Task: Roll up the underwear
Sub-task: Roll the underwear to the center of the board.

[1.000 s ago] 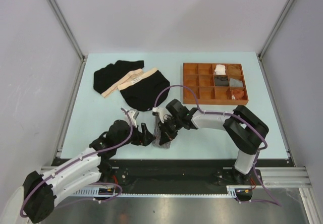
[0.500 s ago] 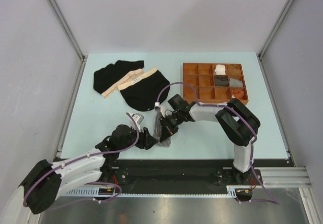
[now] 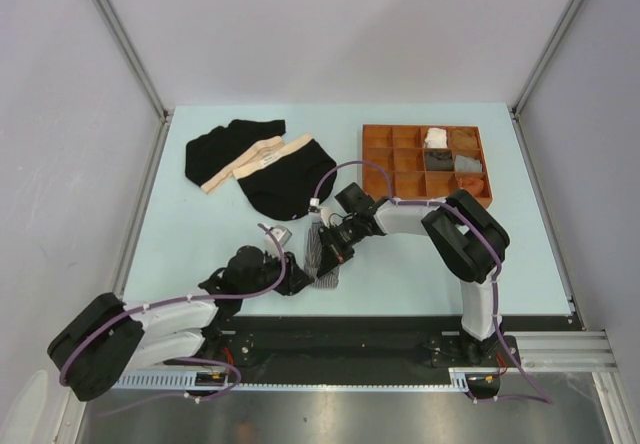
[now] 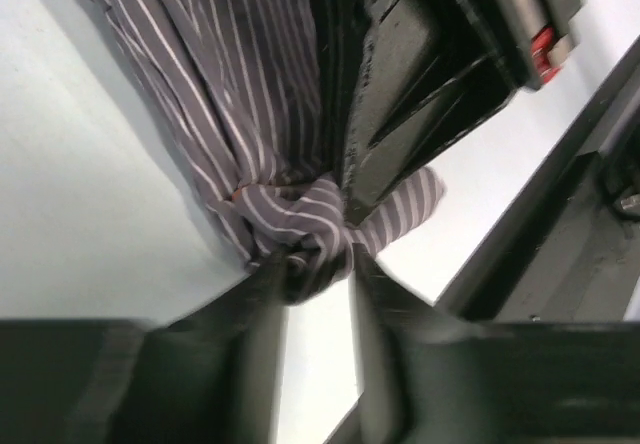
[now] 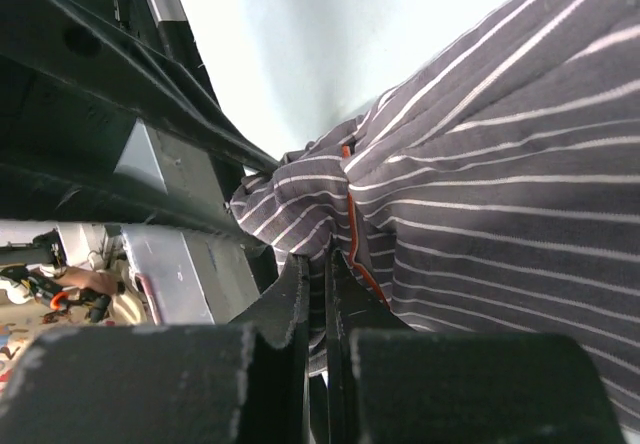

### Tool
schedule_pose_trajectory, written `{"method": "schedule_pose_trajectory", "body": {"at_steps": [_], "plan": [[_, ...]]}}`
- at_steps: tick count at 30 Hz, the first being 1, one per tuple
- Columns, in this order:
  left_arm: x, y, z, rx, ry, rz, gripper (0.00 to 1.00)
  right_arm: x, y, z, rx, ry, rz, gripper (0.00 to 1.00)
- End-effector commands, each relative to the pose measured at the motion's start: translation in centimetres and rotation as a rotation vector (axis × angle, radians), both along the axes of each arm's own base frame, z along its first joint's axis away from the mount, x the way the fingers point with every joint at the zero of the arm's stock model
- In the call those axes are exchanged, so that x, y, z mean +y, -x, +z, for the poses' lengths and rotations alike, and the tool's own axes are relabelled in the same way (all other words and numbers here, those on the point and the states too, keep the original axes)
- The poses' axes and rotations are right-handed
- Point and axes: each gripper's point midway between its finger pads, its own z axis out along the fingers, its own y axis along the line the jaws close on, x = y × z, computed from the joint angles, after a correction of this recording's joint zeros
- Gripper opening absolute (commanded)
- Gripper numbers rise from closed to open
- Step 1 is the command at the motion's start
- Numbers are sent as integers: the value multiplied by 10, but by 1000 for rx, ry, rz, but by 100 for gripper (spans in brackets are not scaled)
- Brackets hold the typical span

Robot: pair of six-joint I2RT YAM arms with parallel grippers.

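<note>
Black briefs and brown tray flank a free lane of table

No readable text, numbers or brand marks in any view. The orange tag on the striped boxer short shows only as a thin edge, with no lettering. The pale label on the beige waistband of the black briefs is too small to read. The red patch on the black housing in the left wrist view is blurred, no characters legible. The brown tray has no visible marking.
</note>
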Motion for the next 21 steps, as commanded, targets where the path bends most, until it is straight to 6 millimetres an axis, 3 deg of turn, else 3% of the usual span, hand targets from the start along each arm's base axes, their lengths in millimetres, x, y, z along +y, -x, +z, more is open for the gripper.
{"method": "schedule_pose_trajectory", "body": {"at_steps": [1,2,3,4,8,12,15,21], "plan": [[-6,-6,1,-24,2,-6,25,-4,-20,-16,-62,52,-41,0],[-3,-6,-8,5,-23,10,18,-3,-21,-14,-63,48,-43,1],[-1,-12,-11,19,-50,46,4,-3,-21,-10,-67,40,-44,4],[2,-15,-17,41,-78,71,0,-2,-23,-6,-76,32,-45,7],[8,-23,-36,126,-172,137,0,-5,-32,11,-92,9,-68,37],[3,-26,-41,190,-171,156,0,-12,-42,27,-114,-10,-94,55],[2,-30,-40,221,-181,167,0,-23,-53,38,-157,5,-132,62],[3,-41,-30,280,-143,191,0,-52,-81,58,-334,89,-218,64]]}}
